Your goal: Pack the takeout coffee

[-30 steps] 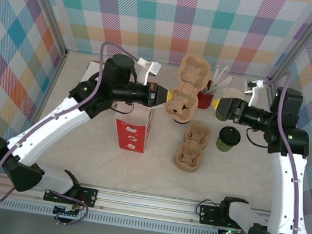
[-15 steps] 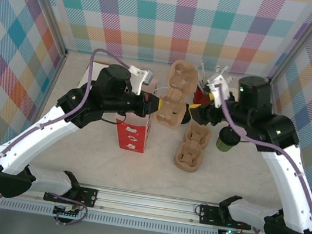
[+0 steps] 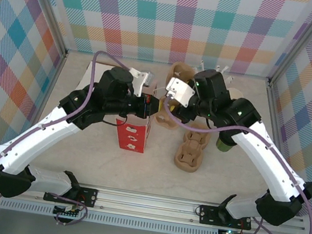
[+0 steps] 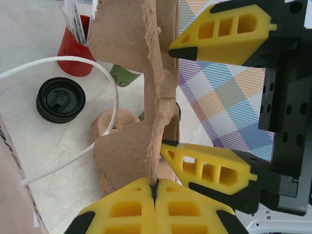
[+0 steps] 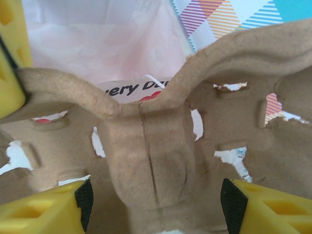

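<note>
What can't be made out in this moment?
Takeout coffee: top view, right arm covers its lid.
Whether right pincer touches cup carrier: right wrist view, fingers cut by bottom edge.
Red bag interior: top view, left arm hides much of it.

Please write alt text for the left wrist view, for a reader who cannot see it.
The left gripper pinches the edge of a brown pulp cup carrier, seen edge-on. The right gripper stands open beside it. Behind, a black lid and a red cup sit on the table.
</note>
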You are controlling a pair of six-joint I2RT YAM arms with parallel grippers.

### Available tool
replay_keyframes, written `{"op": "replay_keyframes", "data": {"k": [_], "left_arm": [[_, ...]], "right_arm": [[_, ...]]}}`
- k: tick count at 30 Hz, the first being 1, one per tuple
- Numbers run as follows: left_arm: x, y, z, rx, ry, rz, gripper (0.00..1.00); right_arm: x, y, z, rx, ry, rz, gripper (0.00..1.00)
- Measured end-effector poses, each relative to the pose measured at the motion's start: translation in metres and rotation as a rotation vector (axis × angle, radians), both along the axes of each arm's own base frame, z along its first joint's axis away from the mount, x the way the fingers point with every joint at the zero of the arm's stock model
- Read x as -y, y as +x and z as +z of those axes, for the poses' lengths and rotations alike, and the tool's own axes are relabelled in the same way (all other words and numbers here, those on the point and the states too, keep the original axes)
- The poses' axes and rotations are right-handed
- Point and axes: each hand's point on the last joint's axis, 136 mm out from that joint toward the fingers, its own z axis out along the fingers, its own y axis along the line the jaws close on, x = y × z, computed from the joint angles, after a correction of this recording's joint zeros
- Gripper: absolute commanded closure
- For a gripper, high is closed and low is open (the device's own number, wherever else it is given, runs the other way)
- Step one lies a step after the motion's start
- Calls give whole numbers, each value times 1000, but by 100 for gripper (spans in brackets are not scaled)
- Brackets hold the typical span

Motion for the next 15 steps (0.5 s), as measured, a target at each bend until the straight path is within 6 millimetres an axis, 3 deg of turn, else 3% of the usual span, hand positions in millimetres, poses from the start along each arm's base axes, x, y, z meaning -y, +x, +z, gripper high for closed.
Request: {"op": "replay_keyframes", "data": {"k": [3, 15], "left_arm": [[0, 0, 0, -2, -1, 1, 100], [0, 0, 0, -2, -2, 0, 100]], "right_arm": [[-3, 2, 1, 17, -15, 11, 36], [-9, 5, -5, 14, -30, 31, 38]]}}
